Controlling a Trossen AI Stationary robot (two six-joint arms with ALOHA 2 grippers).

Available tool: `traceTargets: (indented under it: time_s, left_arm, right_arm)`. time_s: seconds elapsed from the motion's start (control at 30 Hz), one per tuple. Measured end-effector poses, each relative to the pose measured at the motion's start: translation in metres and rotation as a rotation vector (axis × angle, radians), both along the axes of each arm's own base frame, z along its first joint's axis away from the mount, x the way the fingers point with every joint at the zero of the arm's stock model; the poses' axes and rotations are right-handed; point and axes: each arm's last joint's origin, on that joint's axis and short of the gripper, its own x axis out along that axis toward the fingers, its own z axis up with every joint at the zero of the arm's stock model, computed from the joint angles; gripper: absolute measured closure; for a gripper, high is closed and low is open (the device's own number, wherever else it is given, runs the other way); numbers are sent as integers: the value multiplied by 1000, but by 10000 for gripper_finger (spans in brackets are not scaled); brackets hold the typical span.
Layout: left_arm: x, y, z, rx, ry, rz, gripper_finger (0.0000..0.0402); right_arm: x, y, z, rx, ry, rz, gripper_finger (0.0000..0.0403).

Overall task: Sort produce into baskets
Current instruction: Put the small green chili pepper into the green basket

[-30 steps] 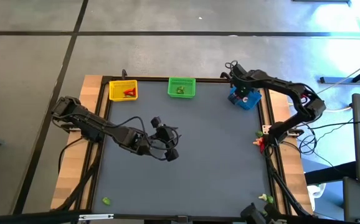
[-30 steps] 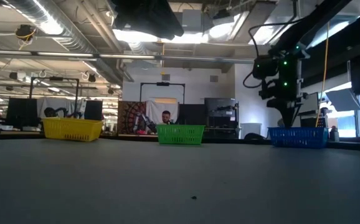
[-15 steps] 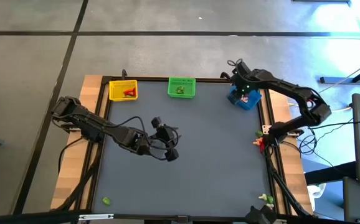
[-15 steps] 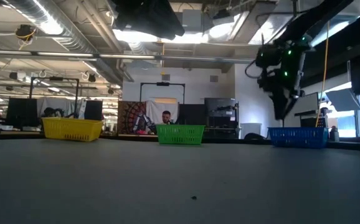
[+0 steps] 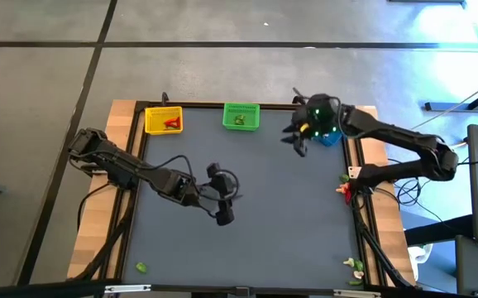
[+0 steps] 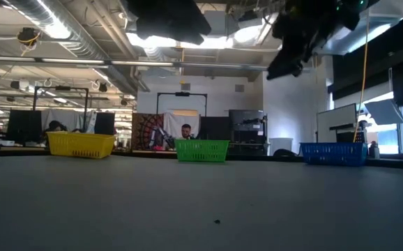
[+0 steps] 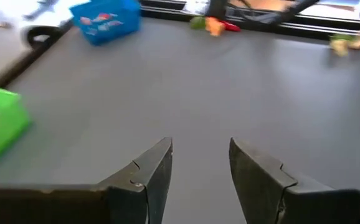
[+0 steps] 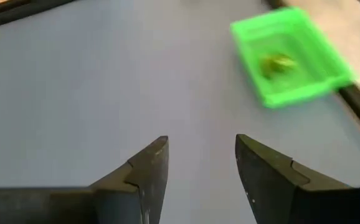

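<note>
Three baskets stand along the far edge: the yellow basket [image 5: 164, 121] holds a red piece, the green basket [image 5: 241, 116] [image 8: 289, 56] a green piece, and the blue basket [image 5: 330, 136] [image 7: 105, 20] red and pale pieces. My right gripper [image 5: 295, 139] [image 6: 285, 63] hangs high between the green and blue baskets, open and empty, slanting down toward the table. My left gripper [image 5: 227, 199] hovers over the mat's middle, open and empty, pointing toward the right edge.
Loose produce lies on the mat near its edges: a green piece [image 5: 141, 267] at the near left, red and orange pieces [image 5: 343, 189] [image 7: 214, 25] by the right rail, and pale and green pieces [image 5: 355, 266] at the near right. The grey mat [image 5: 280, 223] is bare in the middle.
My right gripper has risen from the blue basket and swung toward the table's left, tipping from pointing straight down to a slant. My left gripper has kept its place and turned at the wrist, its tip swinging toward the near edge.
</note>
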Motion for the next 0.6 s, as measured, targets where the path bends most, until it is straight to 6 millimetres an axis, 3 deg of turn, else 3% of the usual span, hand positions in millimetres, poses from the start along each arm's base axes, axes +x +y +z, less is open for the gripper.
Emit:
traceTargets:
  time_s: [0.3,0.47,0.6]
  left_arm:
    - [4,10,0,-39,8,-23,242]
    - [3,12,-4,-129,66,-92,197]
    - [-7,0,-13,-289,194,-170,166]
  right_arm:
    - [25,59,-3,-23,6,283,216]
    - [30,89,-7,-39,27,426,216]
    - [32,110,-8,-40,35,514,216]
